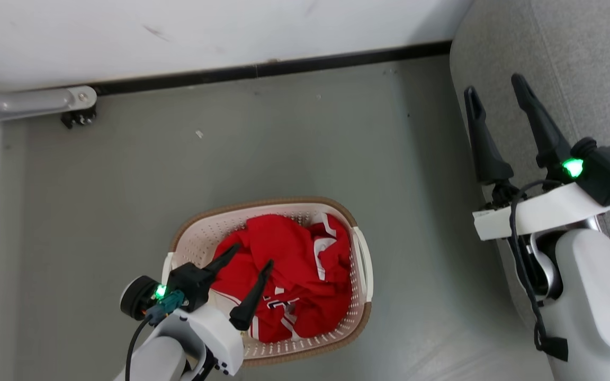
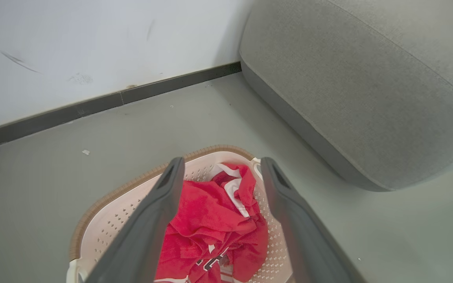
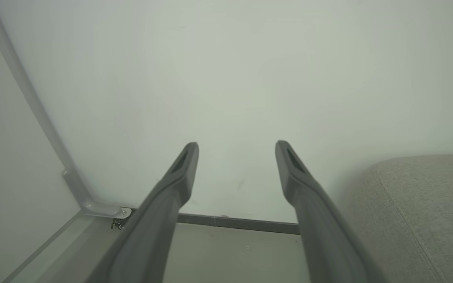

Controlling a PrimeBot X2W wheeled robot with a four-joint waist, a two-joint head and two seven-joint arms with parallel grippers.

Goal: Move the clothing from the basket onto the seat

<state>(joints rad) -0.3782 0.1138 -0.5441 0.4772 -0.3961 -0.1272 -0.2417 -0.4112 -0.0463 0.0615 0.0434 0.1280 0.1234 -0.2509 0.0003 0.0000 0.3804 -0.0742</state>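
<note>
The red clothing (image 1: pixel 294 275) with white trim lies crumpled in the cream basket (image 1: pixel 191 241) on the floor; navy-and-white lettering shows near its front. My left gripper (image 1: pixel 252 254) hovers open just above the clothing's left side, nothing between its fingers. In the left wrist view the clothing (image 2: pixel 210 224) lies between and below the open left gripper (image 2: pixel 219 162), inside the basket (image 2: pixel 108 220). The grey seat (image 1: pixel 575 58) fills the right; my right gripper (image 1: pixel 495 90) stands open over its edge. The right wrist view has the open right gripper (image 3: pixel 236 146) facing the wall, the seat (image 3: pixel 427 204) at lower right.
A white wall with a dark baseboard (image 1: pixel 284 66) runs along the back. A grey metal bracket with a small caster (image 1: pixel 74 108) sits at the back left corner. Grey floor (image 1: pixel 284 148) lies between basket, wall and seat.
</note>
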